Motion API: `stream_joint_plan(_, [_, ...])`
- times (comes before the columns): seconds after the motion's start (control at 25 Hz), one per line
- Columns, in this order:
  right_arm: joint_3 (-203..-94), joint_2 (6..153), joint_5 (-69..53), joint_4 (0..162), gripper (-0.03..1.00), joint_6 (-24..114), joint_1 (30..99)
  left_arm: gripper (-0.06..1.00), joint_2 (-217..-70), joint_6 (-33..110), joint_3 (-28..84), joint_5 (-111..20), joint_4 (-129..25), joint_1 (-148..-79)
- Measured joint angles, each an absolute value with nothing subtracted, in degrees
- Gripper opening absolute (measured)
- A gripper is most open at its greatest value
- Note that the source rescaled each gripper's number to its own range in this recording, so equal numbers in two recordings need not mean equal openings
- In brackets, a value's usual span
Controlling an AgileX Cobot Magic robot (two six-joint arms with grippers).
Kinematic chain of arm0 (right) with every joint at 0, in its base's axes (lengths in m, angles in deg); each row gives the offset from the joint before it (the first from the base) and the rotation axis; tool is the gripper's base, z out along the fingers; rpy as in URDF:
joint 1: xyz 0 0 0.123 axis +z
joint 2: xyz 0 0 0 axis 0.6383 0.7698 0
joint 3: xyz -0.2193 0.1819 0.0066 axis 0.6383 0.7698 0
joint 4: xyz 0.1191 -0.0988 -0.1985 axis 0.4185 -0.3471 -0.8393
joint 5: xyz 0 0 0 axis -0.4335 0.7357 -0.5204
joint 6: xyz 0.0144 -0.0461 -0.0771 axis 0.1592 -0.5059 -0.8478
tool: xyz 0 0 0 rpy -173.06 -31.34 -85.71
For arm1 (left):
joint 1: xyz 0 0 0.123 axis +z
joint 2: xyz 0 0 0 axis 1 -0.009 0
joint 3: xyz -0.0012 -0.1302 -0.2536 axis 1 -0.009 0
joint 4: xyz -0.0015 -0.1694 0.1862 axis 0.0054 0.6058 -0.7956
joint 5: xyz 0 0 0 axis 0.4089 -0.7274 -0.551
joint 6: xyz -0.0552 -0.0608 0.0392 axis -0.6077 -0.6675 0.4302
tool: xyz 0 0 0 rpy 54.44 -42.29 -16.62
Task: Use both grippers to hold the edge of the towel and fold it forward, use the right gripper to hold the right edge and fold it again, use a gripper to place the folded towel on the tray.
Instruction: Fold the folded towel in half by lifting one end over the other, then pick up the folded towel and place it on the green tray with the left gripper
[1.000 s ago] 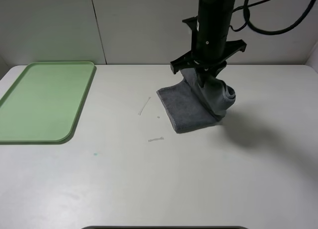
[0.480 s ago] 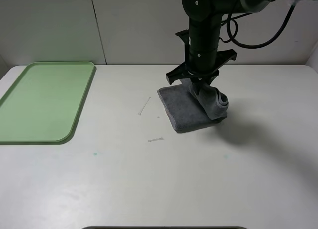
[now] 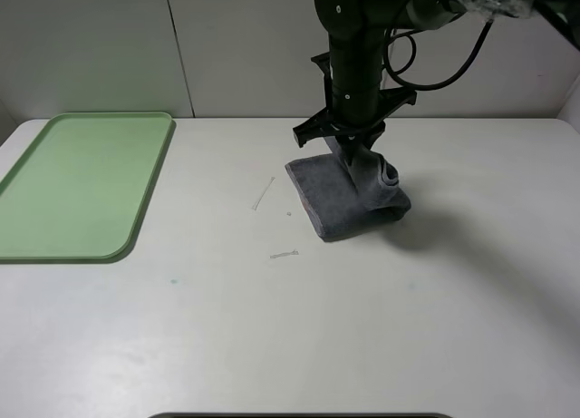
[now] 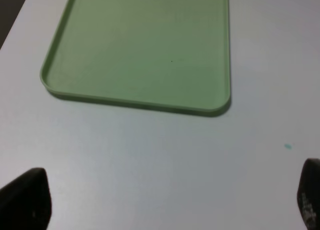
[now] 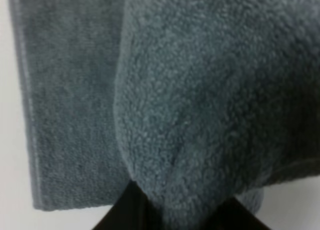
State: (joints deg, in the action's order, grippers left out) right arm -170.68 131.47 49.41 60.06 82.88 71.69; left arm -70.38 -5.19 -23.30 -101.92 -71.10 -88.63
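Since a second ago the right gripper (image 3: 353, 153) is shifting leftward, pinching a raised fold of the grey towel (image 3: 322, 199). The rest is lying mid-table (image 3: 272, 327), well apart from the green tray (image 3: 82, 187). The left gripper (image 4: 167, 200) is hovering near the tray, fingers spread wide.

The black right finger gripper (image 3: 355, 157) contrasts with the plain dark grey terry cloth towel (image 3: 331, 200) and its slightly paler grey hem (image 5: 27, 115), the matt white table (image 3: 362, 327) beneath it, and the pale green flat plastic tray (image 3: 82, 182) well to its left.
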Motion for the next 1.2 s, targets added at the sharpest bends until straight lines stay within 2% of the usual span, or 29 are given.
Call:
stream_joint_plan(0.68, [-170.8, 132.7, 50.0, 59.4, 0.15, 83.8, 71.7, 1.00, -70.4, -5.2, -23.3, -101.9, -71.1, -88.6])
stream_joint_plan(0.72, [-171.1, 132.8, 50.0, 59.7, 0.20, 83.8, 71.7, 1.00, -70.4, -5.2, -23.3, -101.9, -71.1, -88.6])
stream_joint_plan(0.76, [-171.5, 132.8, 49.9, 60.3, 0.31, 83.8, 71.7, 1.00, -70.4, -5.2, -23.3, -101.9, -71.1, -88.6])
stream_joint_plan(0.8, [-172.2, 132.9, 49.8, 61.1, 0.45, 83.9, 71.7, 1.00, -70.4, -5.2, -23.3, -101.9, -71.1, -88.6])
stream_joint_plan(0.84, [-173.2, 133.0, 49.6, 62.5, 0.66, 83.9, 71.7, 1.00, -70.4, -5.2, -23.3, -101.9, -71.1, -88.6])
stream_joint_plan(0.88, [-174.6, 133.0, 49.6, 63.9, 0.80, 83.9, 71.7, 1.00, -70.4, -5.2, -23.3, -101.9, -71.1, -88.6])
stream_joint_plan(0.92, [-175.8, 133.0, 49.6, 65.1, 0.88, 83.9, 71.7, 1.00, -70.4, -5.2, -23.3, -101.9, -71.1, -88.6])
stream_joint_plan(1.04, [-180.0, 133.0, 49.7, 67.9, 0.97, 84.0, 71.7, 1.00, -70.4, -5.2, -23.3, -101.9, -71.1, -88.6])
stream_joint_plan(1.2, [-184.4, 133.0, 50.1, 68.6, 1.00, 84.2, 71.7, 1.00, -70.4, -5.2, -23.3, -101.9, -71.1, -88.6])
